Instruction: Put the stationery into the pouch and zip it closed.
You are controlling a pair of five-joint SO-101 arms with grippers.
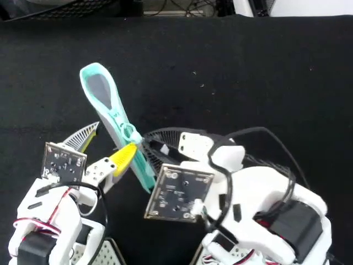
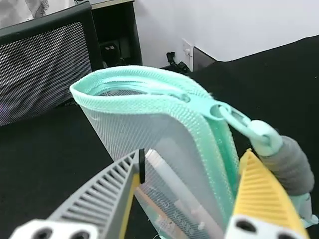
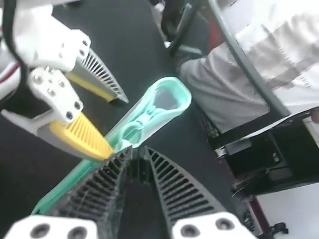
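A mint-green mesh pouch (image 1: 113,113) stands tilted up off the black table, its top end gaping. The zip slider with a ring pull (image 2: 259,133) sits partway down its edge. Flat white stationery (image 2: 172,186) shows through the mesh inside. My left gripper (image 1: 105,146) is open. Its yellow finger (image 2: 259,194) touches the zip side of the pouch (image 2: 149,119), and its grey finger (image 2: 107,196) stays apart. My right gripper (image 3: 138,152) is shut, its black fingertips meeting at the free end of the pull. In the high view the right gripper (image 1: 148,142) reaches in from the right.
Black cloth (image 1: 248,72) covers the table around the pouch. Both arm bases and their wrist camera boards (image 1: 177,193) crowd the near edge. A mesh-backed chair (image 2: 45,64) and dark furniture stand beyond the table.
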